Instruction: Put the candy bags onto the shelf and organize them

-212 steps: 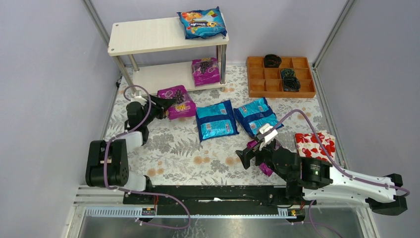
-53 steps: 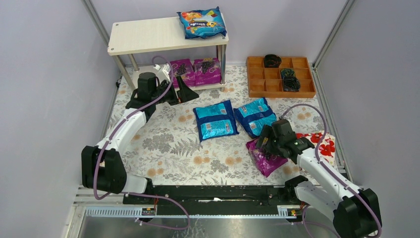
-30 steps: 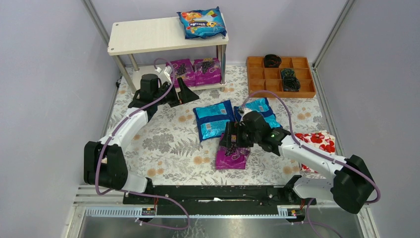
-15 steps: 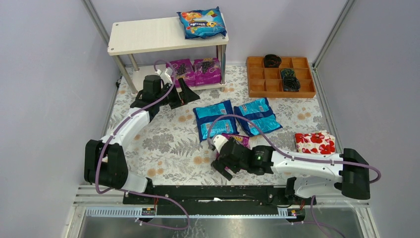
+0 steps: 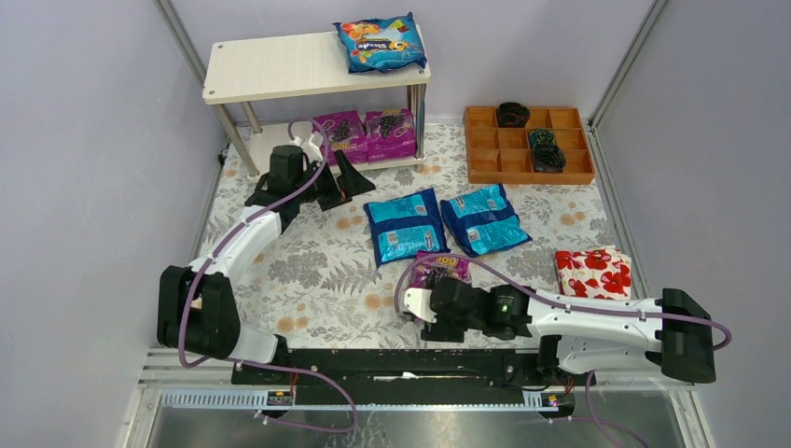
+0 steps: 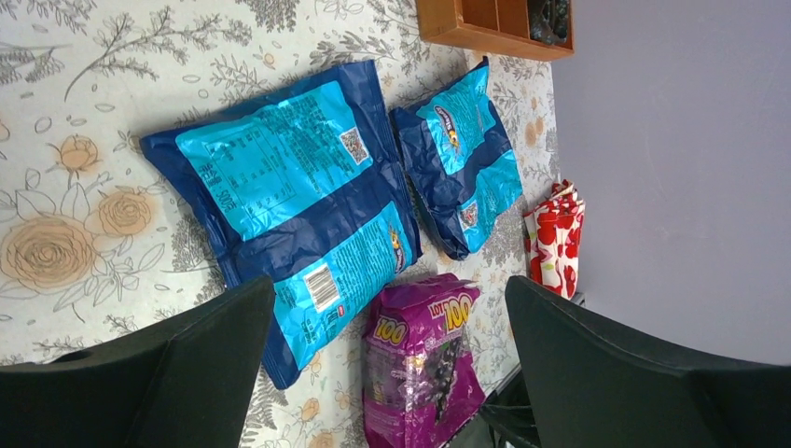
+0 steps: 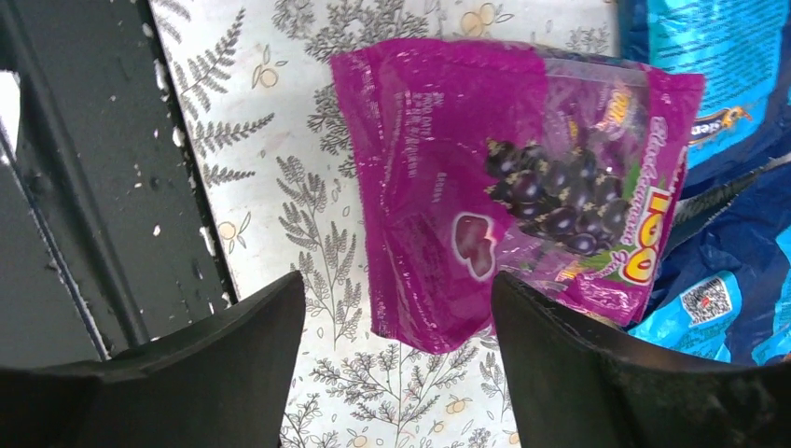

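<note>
Nearest the bases, the right arm lies low along the front of the table. Its right gripper (image 5: 422, 310) hangs over the near end of a purple candy bag (image 5: 440, 270) that lies flat on the flowered tablecloth (image 5: 317, 271). The wrist view shows the jaws spread wide with the bag beneath them, not pinched. Off to the right, well apart, sits a white packet with red flowers (image 5: 593, 273). Just beyond the purple bag, and reaching its far end, a blue bag (image 5: 405, 227) and a second blue bag (image 5: 483, 218) lie side by side in the middle of the cloth, with barcode and printed panels facing up. Further back on the left, the left arm stretches out toward the shelf (image 5: 280, 67). The left gripper (image 5: 340, 183) is just in front of the lower board, its jaws parted wide and holding nothing. Its fingers do not touch the cloth. On the lower board, toward its right end, two purple bags (image 5: 342, 130) (image 5: 390, 127) rest next to each other, touching. To the right of the shelf stands an orange compartment tray (image 5: 485, 149) with dark items in a few of its cells. Highest and farthest, a third blue bag (image 5: 381, 42) with fruit print lies at the right end of the top board.
</note>
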